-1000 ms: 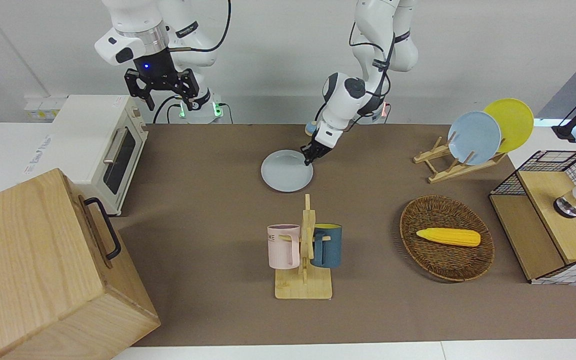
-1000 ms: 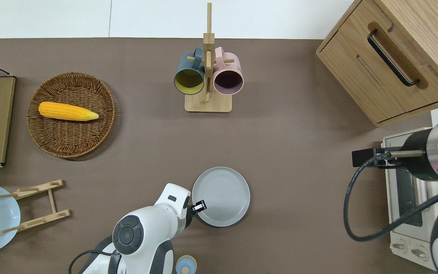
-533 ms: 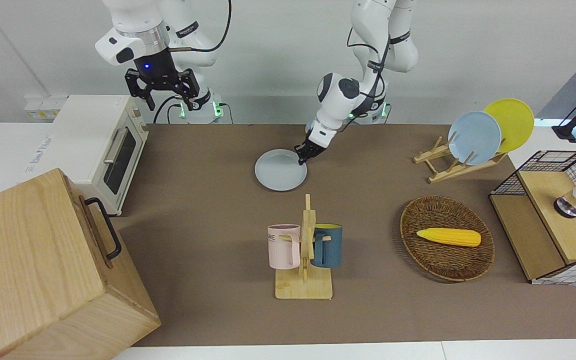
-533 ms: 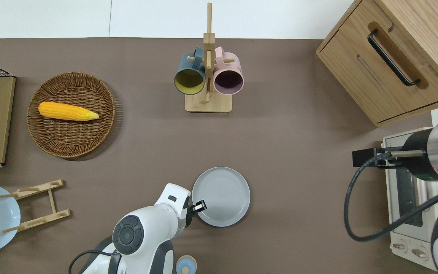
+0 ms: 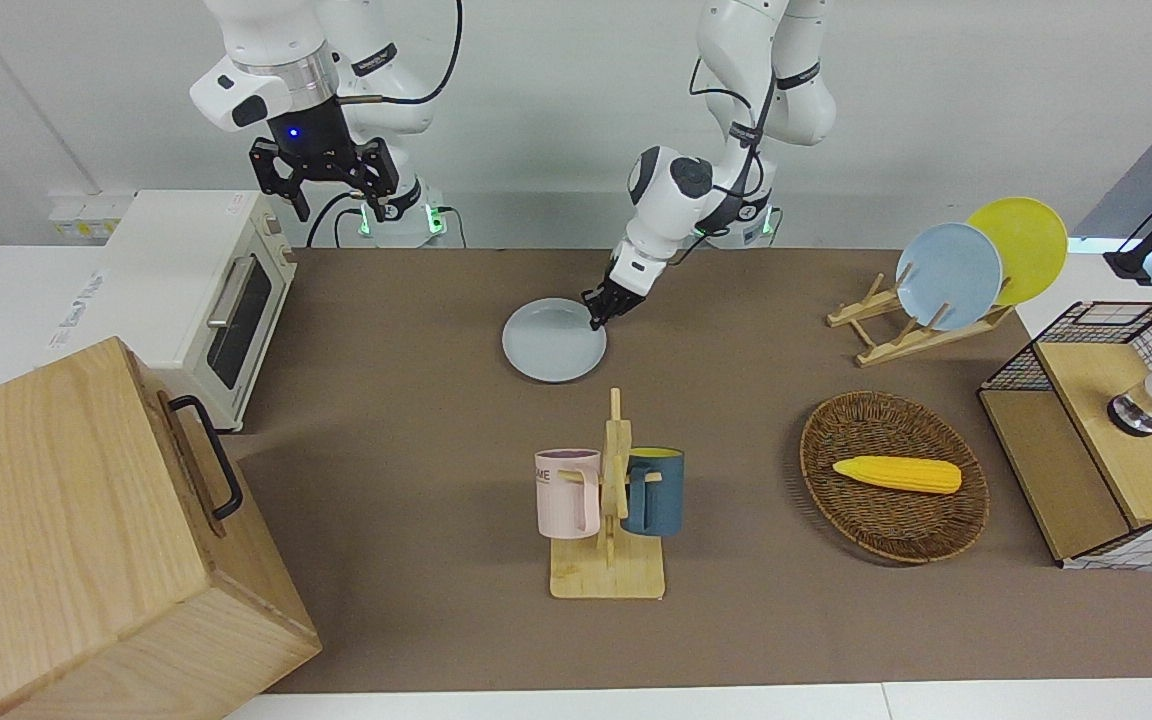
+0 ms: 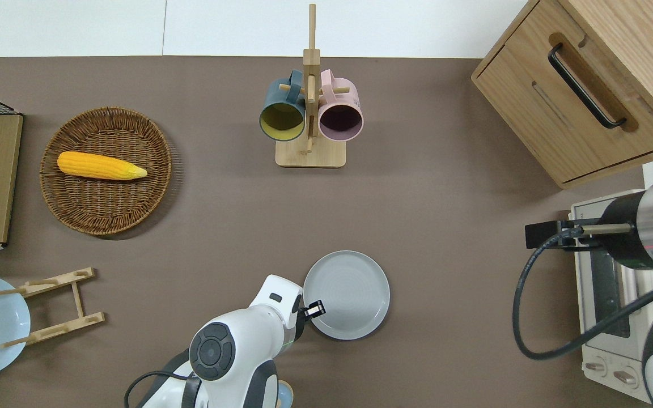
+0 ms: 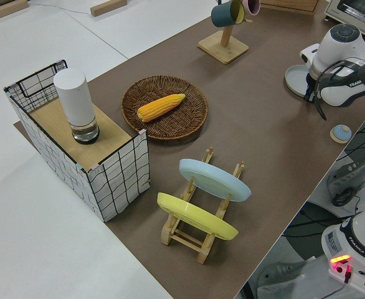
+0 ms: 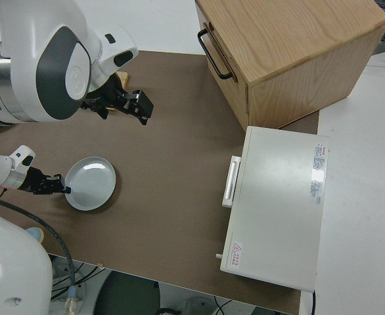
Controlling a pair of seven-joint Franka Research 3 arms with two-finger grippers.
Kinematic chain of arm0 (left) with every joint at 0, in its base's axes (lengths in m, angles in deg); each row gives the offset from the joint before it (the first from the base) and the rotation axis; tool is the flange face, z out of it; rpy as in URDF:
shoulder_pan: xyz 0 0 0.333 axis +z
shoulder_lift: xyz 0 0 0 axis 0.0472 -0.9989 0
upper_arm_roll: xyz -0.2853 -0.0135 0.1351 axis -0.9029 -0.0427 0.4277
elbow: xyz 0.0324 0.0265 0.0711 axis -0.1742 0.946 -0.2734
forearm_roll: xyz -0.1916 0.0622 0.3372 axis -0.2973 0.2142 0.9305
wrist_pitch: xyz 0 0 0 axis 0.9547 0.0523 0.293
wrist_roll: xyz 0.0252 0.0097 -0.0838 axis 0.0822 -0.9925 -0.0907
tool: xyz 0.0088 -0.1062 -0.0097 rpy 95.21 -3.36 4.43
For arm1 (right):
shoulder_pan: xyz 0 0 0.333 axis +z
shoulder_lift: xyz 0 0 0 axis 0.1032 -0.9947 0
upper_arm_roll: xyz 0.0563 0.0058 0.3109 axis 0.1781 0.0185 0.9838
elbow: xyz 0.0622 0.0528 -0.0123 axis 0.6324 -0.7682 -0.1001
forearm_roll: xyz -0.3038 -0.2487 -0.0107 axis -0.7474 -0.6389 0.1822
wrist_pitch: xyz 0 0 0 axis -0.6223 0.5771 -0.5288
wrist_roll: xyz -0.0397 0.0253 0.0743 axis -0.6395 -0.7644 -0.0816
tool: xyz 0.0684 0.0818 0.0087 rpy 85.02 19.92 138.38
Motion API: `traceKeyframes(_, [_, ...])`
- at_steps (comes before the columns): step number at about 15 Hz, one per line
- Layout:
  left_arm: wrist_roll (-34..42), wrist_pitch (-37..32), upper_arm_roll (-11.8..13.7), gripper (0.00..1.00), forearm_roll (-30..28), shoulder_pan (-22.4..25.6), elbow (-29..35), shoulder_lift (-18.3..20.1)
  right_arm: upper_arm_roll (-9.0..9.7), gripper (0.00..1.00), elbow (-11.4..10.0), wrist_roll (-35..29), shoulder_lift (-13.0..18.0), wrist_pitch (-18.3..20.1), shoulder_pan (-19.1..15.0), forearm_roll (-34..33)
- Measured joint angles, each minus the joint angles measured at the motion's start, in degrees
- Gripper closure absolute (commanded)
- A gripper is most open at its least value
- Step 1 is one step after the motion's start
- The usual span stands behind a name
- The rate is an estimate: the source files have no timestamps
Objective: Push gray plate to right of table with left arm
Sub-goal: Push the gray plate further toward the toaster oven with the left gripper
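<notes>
The gray plate (image 5: 553, 340) (image 6: 346, 294) lies flat on the brown table (image 5: 416, 420), near the robots and about midway along it. It also shows in the left side view (image 7: 296, 80) and the right side view (image 8: 91, 183). My left gripper (image 5: 596, 318) (image 6: 315, 310) (image 8: 64, 187) is shut and low, its tip touching the plate's rim on the side toward the left arm's end. My right gripper (image 5: 336, 195) (image 8: 127, 108) is open, empty and parked.
A mug rack (image 5: 608, 500) with a pink and a blue mug stands farther from the robots than the plate. A toaster oven (image 5: 216, 290) and a wooden cabinet (image 5: 86, 540) stand at the right arm's end. A wicker basket (image 5: 894, 520) with corn and a plate rack (image 5: 896, 335) are toward the left arm's end.
My left gripper has moved toward the right arm's end, pushing the gray plate a short way along the table. The right arm has not moved.
</notes>
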Motion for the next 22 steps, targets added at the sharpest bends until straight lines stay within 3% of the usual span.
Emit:
traceKeyframes(19, [0.0,0.0,0.0,1.0,0.0,-0.2,-0.4,-0.1,0.0,0.005,0.0,0.0,0.0,0.0,0.0,0.0])
traceKeyframes(22, [0.0,0.1,-0.6,1.0,-0.2,-0.9,-2.1,-1.7,0.0,0.005,0.0,0.0,0.0,0.0,0.0,0.0])
